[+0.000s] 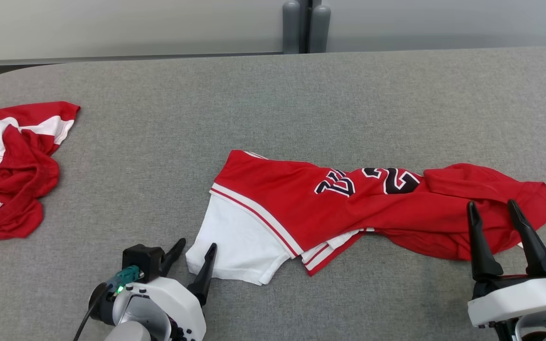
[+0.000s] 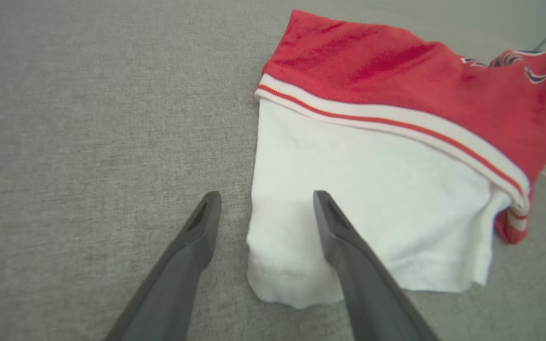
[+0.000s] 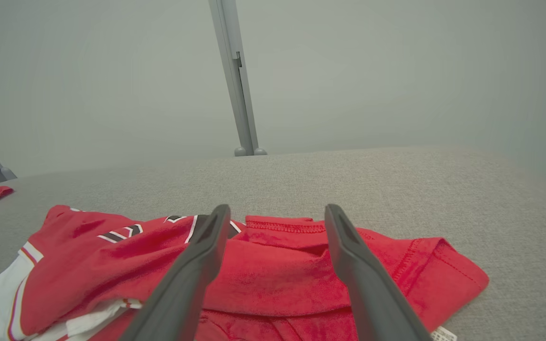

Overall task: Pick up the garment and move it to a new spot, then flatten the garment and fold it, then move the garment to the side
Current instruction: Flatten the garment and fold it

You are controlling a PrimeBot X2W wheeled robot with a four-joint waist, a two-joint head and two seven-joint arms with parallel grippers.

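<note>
Both of my pincers stand spread, gripping nothing: the left gripper (image 1: 197, 244) straddles the near corner of the white sleeve (image 1: 235, 241), and the right gripper (image 1: 491, 203) sits over the red end. The jersey (image 1: 349, 208) lies rumpled on the grey table (image 1: 273, 104), its long axis running side to side, white sleeve pointing to my left, numerals upside down to me. Another red garment (image 1: 7, 170) lies well apart at my far left

The jersey (image 1: 301, 199) is red with a white sleeve (image 1: 235, 241), edged by a white band (image 1: 254, 217) carrying a thin red stripe, and black lettering (image 1: 391, 180) outlined in white. The second garment (image 1: 12, 180) is red with white stripes. The bench (image 1: 301, 94) is mottled grey.
</note>
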